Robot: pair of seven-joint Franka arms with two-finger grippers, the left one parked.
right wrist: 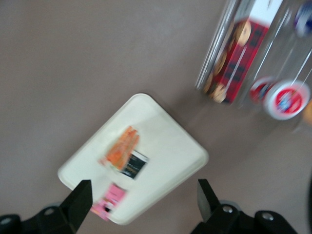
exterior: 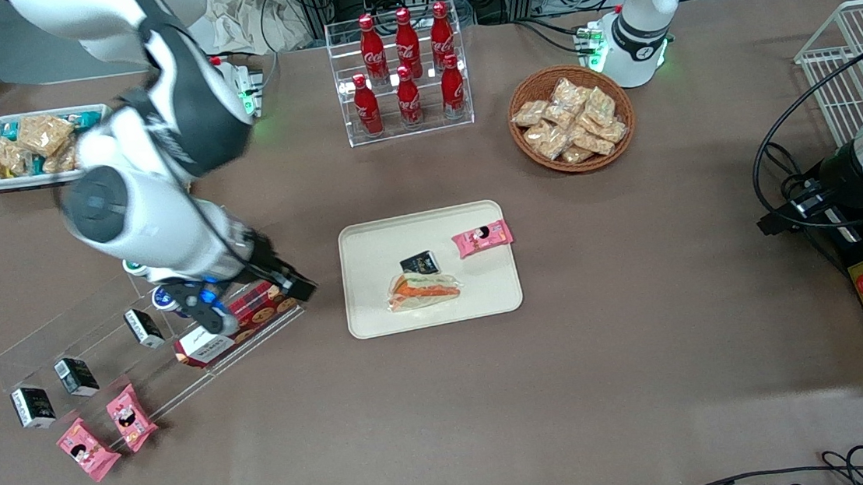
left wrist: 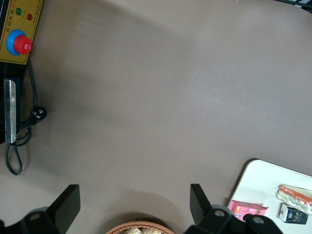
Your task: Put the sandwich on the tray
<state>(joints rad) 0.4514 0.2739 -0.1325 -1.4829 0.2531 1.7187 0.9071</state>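
Observation:
The sandwich (exterior: 424, 290), a wrapped wedge with orange and green filling, lies on the cream tray (exterior: 476, 301) in the middle of the table. It also shows in the right wrist view (right wrist: 122, 146) on the tray (right wrist: 170, 146), and in the left wrist view (left wrist: 295, 194) on the tray (left wrist: 263, 180). My gripper (exterior: 290, 282) is open and empty. It hangs above the table between the tray and the clear rack, toward the working arm's end, apart from the sandwich. In the right wrist view the gripper (right wrist: 144, 202) has its fingers spread wide over the tray's edge.
A pink snack packet (exterior: 483, 238) and a small black box (exterior: 419, 263) also lie on the tray. A clear rack (exterior: 96, 342) holds a cookie box (exterior: 239, 322) and black boxes, with pink packets (exterior: 108, 431) in front. Cola bottles (exterior: 407, 65), a snack basket (exterior: 570, 117) and a white snack tray (exterior: 25, 145) stand farther from the camera.

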